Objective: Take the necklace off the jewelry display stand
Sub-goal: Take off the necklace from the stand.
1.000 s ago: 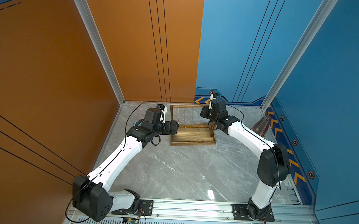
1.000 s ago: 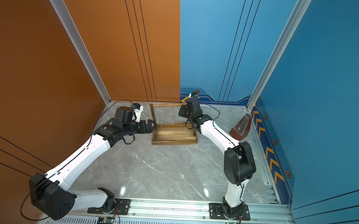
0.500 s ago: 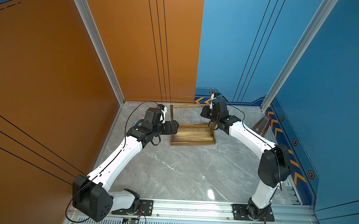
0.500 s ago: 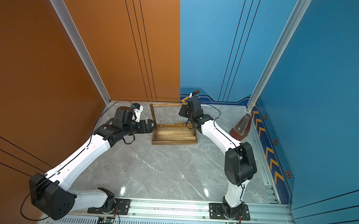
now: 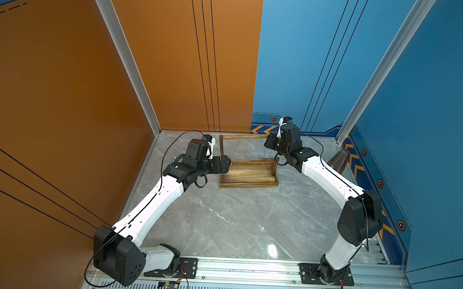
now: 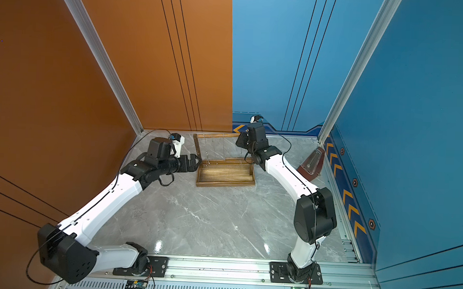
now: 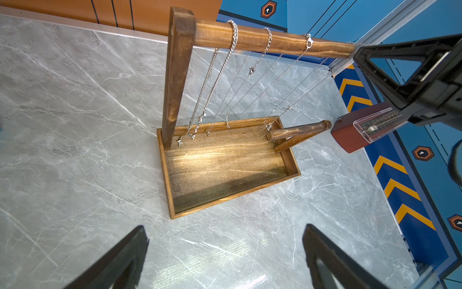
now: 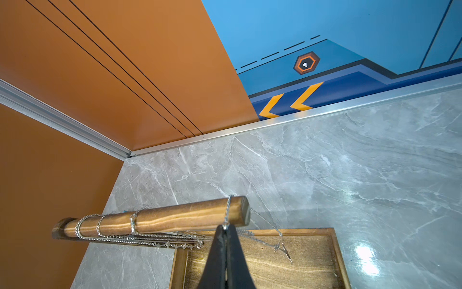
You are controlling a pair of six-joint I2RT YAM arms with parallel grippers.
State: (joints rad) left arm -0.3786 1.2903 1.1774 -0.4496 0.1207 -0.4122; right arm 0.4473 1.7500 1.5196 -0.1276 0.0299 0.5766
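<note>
- The jewelry display stand point(image 7: 225, 165) is on the far part of the marble table point(image 5: 235, 217), between your two arms. Its top rod point(image 7: 275, 43) starts at the single post point(image 7: 176, 82) and ends free on the side of your right arm.
- The necklace point(image 8: 228, 210) of interest lies over the rod just beside this free end. Three other chains point(image 7: 232, 32) hang nearer to the post, apart from it.
- Your right gripper point(image 8: 224, 232) is closed and pinches this necklace directly under the rod. Your left gripper point(image 7: 224, 227) is wide open and holds nothing, and it hovers beside the post end of the stand.
- I judge the chain to be very light, limp and slippery, and thin enough to break if you pull it hard. A hold close under the rod, as now, seems best, because there the loop is short.
- The way off is probably along the rod and over the free end. A downward pull could tip the stand, which looks light.
- The hanging part with the clasp point(image 8: 285, 250) may catch on the tray point(image 8: 336, 252).
- No brand or readable writing is visible. The walls show only hexagon emblems point(image 8: 306, 62) and yellow chevrons point(image 8: 302, 96). The scale of the metronome point(image 7: 360, 132) is too small to read.
</note>
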